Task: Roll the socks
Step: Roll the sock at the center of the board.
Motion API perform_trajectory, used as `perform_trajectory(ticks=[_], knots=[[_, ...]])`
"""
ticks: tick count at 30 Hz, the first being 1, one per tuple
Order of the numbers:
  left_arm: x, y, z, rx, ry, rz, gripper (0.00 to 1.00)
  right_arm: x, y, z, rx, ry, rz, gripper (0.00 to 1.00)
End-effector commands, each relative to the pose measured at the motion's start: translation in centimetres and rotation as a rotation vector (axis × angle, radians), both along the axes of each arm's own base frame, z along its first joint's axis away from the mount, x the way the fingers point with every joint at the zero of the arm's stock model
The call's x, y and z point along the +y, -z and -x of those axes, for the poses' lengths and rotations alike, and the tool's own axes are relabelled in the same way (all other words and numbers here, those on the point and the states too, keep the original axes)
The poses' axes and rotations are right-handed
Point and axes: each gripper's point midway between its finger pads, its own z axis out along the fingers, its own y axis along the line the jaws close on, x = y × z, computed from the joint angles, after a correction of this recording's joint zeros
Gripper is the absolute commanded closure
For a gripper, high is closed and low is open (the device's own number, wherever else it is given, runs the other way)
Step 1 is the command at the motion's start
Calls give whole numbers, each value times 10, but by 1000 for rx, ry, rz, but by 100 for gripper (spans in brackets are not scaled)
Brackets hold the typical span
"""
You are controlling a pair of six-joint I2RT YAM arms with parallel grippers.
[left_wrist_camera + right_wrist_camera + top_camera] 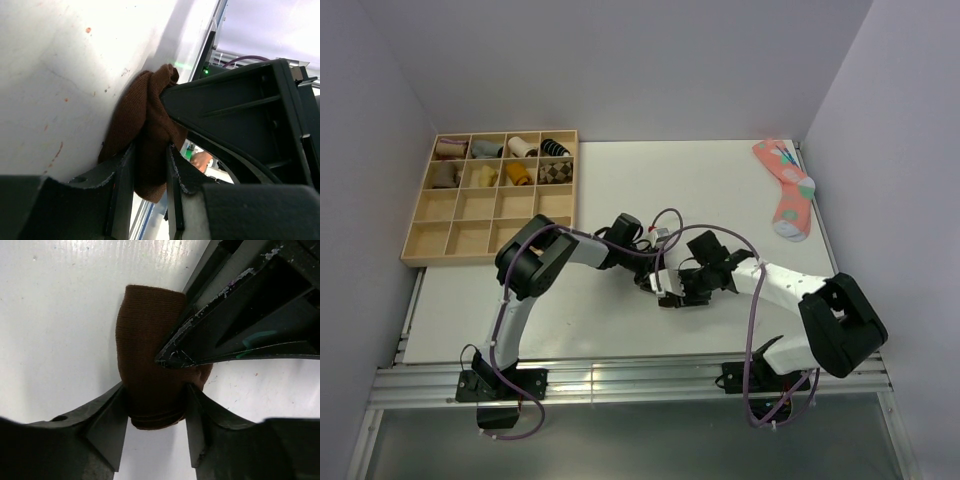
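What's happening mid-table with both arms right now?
Both arms meet at the middle of the table, working one brown sock. The left gripper is shut on it and the right gripper is closing on it from the other side, so it sits bunched into a short wad between them. It is not yet in the tray, where other bundles sit. A pink sock lies far right.

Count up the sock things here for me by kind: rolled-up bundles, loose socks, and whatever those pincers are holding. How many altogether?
Rolled bundles in the wooden tray: 8
Loose pink sock: 1
Brown sock gripped by the left pincer as the right pincer closes on it: 1
Total: 10
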Motion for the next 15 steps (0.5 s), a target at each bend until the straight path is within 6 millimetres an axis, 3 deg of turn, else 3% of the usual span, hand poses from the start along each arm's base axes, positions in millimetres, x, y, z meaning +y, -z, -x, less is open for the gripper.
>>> perform_trajectory(ticks=[1,8,15], knots=[[20,49,3,45,-62,-157,100,1,6,9,74,9,27,50],[22,43,-2,63,-98,-139,100,4,9,11,112,10,47,65],[19,27,-20,21,-207,-158,96,4,7,13,172,32,75,82]])
